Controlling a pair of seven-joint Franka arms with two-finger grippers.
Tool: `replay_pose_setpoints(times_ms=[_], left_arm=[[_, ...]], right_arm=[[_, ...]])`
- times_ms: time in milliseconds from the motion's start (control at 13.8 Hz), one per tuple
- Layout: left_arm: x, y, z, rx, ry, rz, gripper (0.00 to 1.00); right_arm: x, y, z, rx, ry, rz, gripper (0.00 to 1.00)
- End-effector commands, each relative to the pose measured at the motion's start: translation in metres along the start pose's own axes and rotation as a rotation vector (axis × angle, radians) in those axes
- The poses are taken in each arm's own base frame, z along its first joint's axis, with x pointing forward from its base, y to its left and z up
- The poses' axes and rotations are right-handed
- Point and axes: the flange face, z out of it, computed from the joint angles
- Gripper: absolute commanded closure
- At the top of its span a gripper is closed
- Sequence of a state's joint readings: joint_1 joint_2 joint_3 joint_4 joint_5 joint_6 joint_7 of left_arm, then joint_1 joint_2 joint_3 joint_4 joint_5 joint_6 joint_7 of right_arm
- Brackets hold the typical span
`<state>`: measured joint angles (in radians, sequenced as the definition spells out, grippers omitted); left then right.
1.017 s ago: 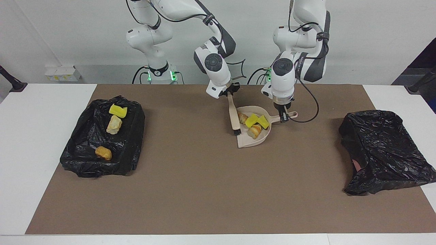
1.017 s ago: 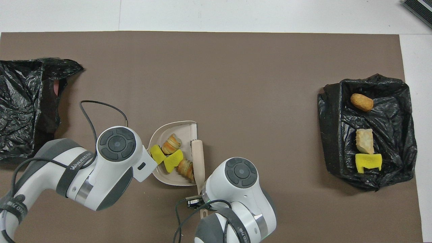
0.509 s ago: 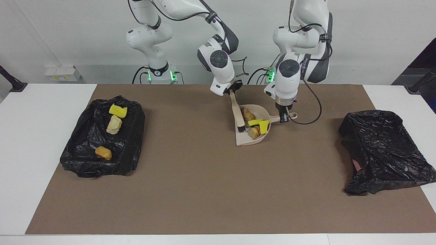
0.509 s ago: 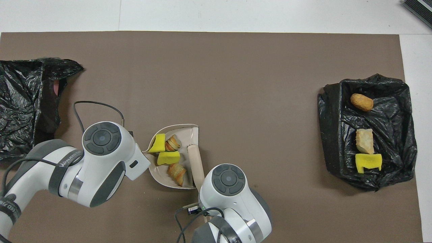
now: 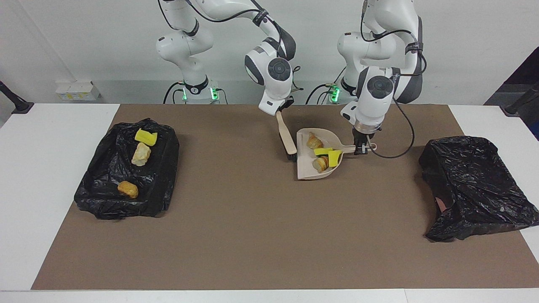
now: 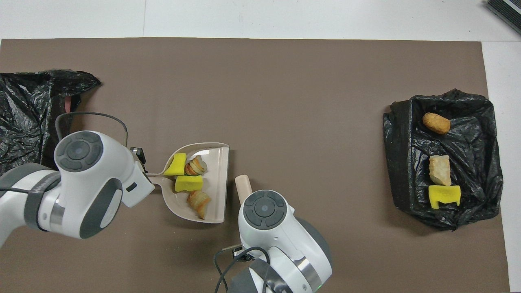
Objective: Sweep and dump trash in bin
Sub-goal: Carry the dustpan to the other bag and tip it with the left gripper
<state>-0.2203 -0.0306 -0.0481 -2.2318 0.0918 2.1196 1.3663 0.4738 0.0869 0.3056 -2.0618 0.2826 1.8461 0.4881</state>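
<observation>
My left gripper (image 5: 362, 148) is shut on the handle of the beige dustpan (image 5: 305, 169), which hangs tilted just above the brown mat. Several trash chunks lie in the dustpan (image 6: 220, 171) toward its handle: two yellow sponge pieces (image 5: 323, 151) (image 6: 188, 183) and two brownish lumps (image 5: 313, 141) (image 6: 198, 200). My right gripper (image 5: 281, 110) is shut on the beige brush (image 5: 285, 136), whose black bristles (image 5: 291, 157) hang beside the pan's open lip. In the overhead view both grippers are hidden under their wrists; only the brush end (image 6: 243, 185) shows.
A black-lined bin (image 5: 168, 151) (image 6: 399, 162) at the right arm's end holds a yellow piece (image 5: 145, 136), a pale lump (image 5: 141, 154) and an orange-brown lump (image 5: 127, 189). Another black bag (image 5: 476, 185) (image 6: 32, 122) lies at the left arm's end.
My left gripper has carried the dustpan toward the left arm's end, and the trash slid toward the handle. My right gripper has drawn the brush out of the pan to beside its lip.
</observation>
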Motion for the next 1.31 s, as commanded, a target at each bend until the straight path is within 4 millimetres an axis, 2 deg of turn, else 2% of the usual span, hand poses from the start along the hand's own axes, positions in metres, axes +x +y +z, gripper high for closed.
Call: replay_pose_setpoints(times_ms=[0,145,218,291,363,509,654,872,1017,1163,1235], left_arm=[[-0.056,0.002,-0.037,0.007,0.031,-0.019,1.00],[-0.111,-0.001,-0.055,0.019,0.047,-0.057,1.00],[-0.141,-0.001,-0.063,0.026,0.055,-0.081,1.00],[-0.168,-0.002,-0.073,0.044,0.058,-0.110,1.00],[-0.209,-0.001,-0.084,0.073,0.062,-0.170,1.00],[-0.263,-0.001,-0.103,0.120,0.052,-0.231,1.00],[-0.319,-0.003,-0.114,0.119,0.020,-0.276,1.00],[-0.382,-0.002,-0.126,0.126,-0.057,-0.337,1.00],[-0.410,0.002,-0.124,0.142,-0.096,-0.384,1.00],[-0.434,-0.004,-0.132,0.161,-0.195,-0.347,1.00],[-0.449,-0.008,-0.132,0.161,-0.267,-0.345,1.00]], right_arm=[[-0.018,0.012,-0.026,-0.009,0.020,0.158,1.00],[-0.039,-0.004,-0.016,0.019,0.027,0.225,1.00],[-0.042,-0.014,-0.005,0.047,0.019,0.220,1.00],[-0.045,-0.027,0.016,0.041,0.017,0.209,1.00],[-0.058,-0.047,0.035,0.024,0.018,0.149,1.00],[-0.064,-0.038,0.055,-0.006,0.002,0.117,1.00],[-0.058,-0.039,0.066,0.008,0.023,0.117,1.00],[-0.055,-0.034,0.076,0.008,0.022,0.139,1.00],[-0.047,-0.035,0.081,0.027,0.040,0.165,1.00],[-0.046,-0.035,0.081,0.029,0.043,0.160,1.00],[-0.044,-0.034,0.082,0.028,0.041,0.158,0.88]])
